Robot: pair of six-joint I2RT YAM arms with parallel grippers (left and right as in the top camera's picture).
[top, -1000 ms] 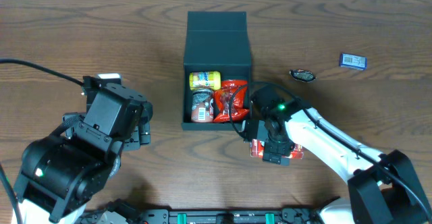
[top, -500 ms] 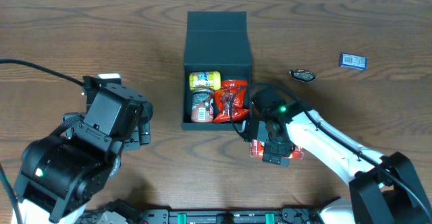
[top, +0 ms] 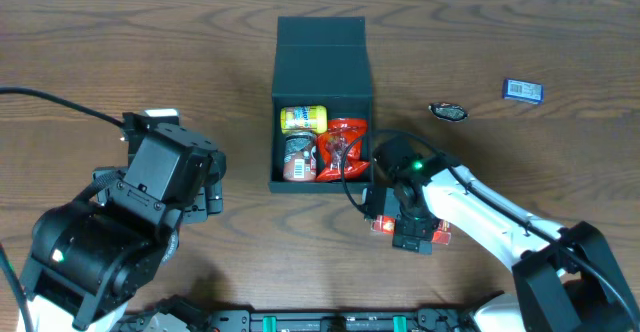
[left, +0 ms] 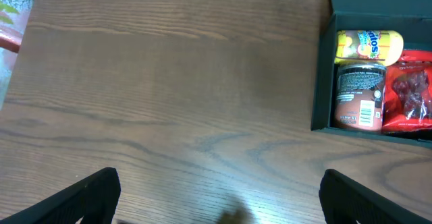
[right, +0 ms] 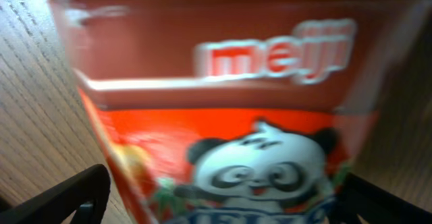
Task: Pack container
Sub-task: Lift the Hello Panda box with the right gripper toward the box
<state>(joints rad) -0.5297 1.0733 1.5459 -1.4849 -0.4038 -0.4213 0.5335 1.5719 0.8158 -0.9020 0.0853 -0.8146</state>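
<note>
The right gripper (top: 409, 232) has slid a little toward the near edge of the wooden table (top: 500, 32), away from the container. It now covers more of the red Meiji panda snack carton (top: 382, 226) beneath it. In the right wrist view the carton fills the frame, blurred, with a dark finger at each side. Whether they press on it or merely straddle it cannot be told.

The container (top: 322, 57), a dark teal box with its lid raised at the far side, sits just beyond and left of that gripper. It holds a yellow packet (top: 303, 120), a brown labelled can (top: 299, 157) and a red bag (top: 343, 147).

The carton's long axis appears to run left to right, along the box's near wall. The right arm is far nearer. The left gripper (left: 219, 183) hangs well off to the left, fingers wide apart and empty.
</note>
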